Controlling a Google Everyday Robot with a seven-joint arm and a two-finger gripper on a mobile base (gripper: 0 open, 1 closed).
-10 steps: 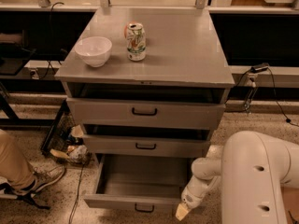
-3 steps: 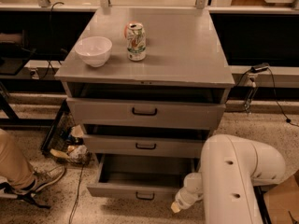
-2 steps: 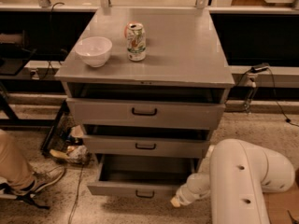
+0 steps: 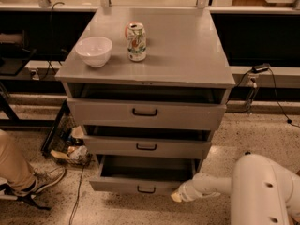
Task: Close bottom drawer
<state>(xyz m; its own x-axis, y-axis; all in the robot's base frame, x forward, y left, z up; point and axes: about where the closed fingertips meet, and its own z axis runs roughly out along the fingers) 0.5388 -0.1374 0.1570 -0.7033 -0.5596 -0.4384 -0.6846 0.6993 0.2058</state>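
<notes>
Speckled floor surrounds the part-open bottom drawer (image 4: pixel 143 187); the gripper (image 4: pixel 177 196) at its right corner, low in frame, grip state untellable, could glance off and skew it.

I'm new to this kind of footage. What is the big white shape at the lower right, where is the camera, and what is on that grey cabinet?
The white shape is the robot's single arm. There is only one camera, looking down on the scene from above; where it is mounted is not known. At the arm's end is the gripper, low near the floor at the right front corner of the bottom drawer. Whether it touches the drawer is hard to tell, and it does not appear to hold anything. That drawer is pulled partway out, and the job is to push it shut. On the cabinet top stand a white bowl and a drinks can, side by side. At the left edge you can see a person's leg and shoe.
</notes>
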